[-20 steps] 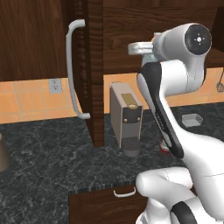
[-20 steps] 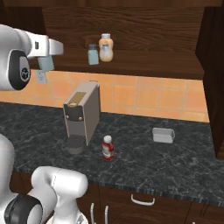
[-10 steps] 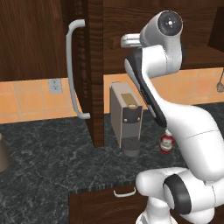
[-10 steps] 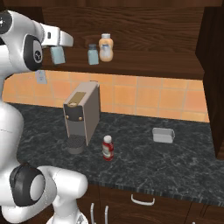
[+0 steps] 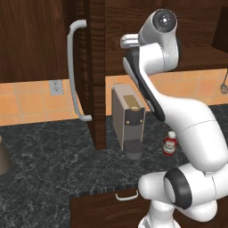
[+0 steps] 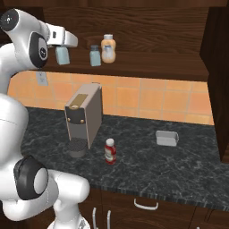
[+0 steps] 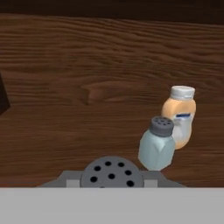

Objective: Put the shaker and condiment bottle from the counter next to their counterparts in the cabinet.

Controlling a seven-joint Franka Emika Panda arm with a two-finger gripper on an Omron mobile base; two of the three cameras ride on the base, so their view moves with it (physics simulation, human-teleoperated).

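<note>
My gripper (image 6: 62, 48) is shut on the shaker (image 6: 62, 57), holding it upright at shelf height at the left end of the open cabinet (image 6: 147, 62). The held shaker's perforated grey cap (image 7: 111, 172) sits at the bottom of the hand view. Further right on the shelf stand their counterparts: a matching shaker (image 6: 94, 55) (image 7: 156, 144) and, just behind it, a tan-orange bottle (image 6: 108, 48) (image 7: 178, 116). The red condiment bottle (image 6: 109, 151) (image 5: 169, 143) stands upright on the dark counter (image 6: 179, 170), right of the coffee machine.
A grey coffee machine (image 6: 82, 116) (image 5: 128, 120) stands on the counter under the shelf. The open cabinet door (image 5: 95, 67) with its curved bar handle (image 5: 73, 75) juts out left of the arm. A small grey container (image 6: 167, 138) sits at the right.
The arm has swung toward the cabinet, carrying the held shaker right and slightly up to the shelf's left end. The red bottle has not moved.
</note>
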